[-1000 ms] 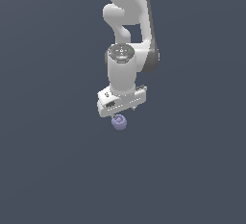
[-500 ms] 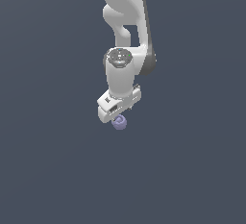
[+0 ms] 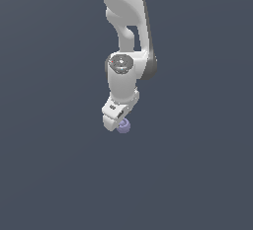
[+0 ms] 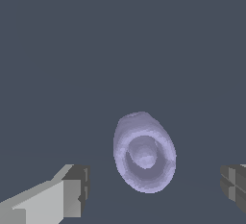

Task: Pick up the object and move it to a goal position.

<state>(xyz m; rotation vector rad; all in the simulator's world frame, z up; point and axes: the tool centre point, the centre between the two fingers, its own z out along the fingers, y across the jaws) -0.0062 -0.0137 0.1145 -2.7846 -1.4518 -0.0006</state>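
The gripper [image 3: 120, 120] has swung round on its wrist over the last second: earlier its body lay broadside to the exterior view, and now it is turned at a slant, with the lower end tipped toward that view's left. The ball [image 3: 124, 126] has not moved on the grey floor; it sits just below and a little to the exterior view's right of the gripper's tip, partly hidden by it. In the wrist view the ball [image 4: 143, 152] lies between the two fingertips [image 4: 76, 189], with clear grey floor on both sides, so the jaws stand wide apart and hold nothing. Its ring-shaped dimple faces the camera, and its outline looks a little elongated rather than perfectly round. The turn reads as lining up the fingers across the ball before closing. The grasp itself is not yet made, and I cannot tell from these views how far above the floor the fingertips are. No goal marker shows in either picture, so the carry remains wholly ahead.
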